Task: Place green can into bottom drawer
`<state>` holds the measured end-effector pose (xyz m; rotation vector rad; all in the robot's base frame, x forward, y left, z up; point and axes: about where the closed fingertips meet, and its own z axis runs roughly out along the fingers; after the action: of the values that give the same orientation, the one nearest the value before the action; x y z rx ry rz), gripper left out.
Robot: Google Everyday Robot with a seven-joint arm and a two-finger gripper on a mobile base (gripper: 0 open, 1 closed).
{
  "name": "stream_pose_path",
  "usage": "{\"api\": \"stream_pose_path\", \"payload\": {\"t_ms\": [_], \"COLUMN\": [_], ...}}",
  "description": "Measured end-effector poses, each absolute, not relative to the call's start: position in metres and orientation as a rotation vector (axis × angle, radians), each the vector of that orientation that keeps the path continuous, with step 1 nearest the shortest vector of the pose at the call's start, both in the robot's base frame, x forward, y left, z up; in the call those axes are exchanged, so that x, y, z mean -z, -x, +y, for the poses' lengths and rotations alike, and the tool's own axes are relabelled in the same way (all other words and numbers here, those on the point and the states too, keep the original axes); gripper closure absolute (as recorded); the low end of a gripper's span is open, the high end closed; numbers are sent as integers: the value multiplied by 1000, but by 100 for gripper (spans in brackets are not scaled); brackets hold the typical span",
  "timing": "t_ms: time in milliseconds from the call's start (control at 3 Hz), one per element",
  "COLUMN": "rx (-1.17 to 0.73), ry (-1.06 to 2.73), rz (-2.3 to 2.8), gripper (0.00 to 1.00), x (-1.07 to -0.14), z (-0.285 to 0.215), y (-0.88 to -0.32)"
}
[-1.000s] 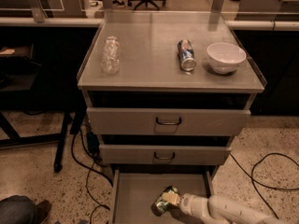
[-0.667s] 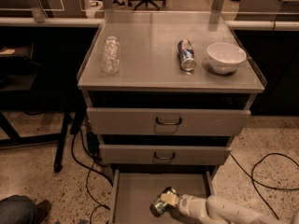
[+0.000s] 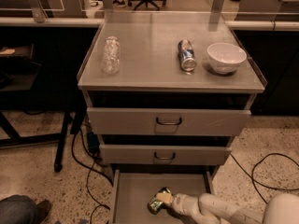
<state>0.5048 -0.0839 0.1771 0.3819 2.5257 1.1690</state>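
Pincer (image 3: 162,200) around tilted green can (image 3: 154,206) in bottom drawer (image 3: 135,189)

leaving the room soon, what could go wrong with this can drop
1. The green can looks tilted at the gripper, low in the bottom drawer; let go like that, it may tip and roll.
2. The middle drawer is close above, so the arm could knock it when lifting out.
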Motion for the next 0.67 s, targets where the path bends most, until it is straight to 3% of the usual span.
{"api": "stream_pose_path", "payload": {"t_ms": [667], "rx": [-1189], "ry": [-418], "rz": [2574], "gripper": [100], "x": [-136], "z": [-69], "y": [-508]}}
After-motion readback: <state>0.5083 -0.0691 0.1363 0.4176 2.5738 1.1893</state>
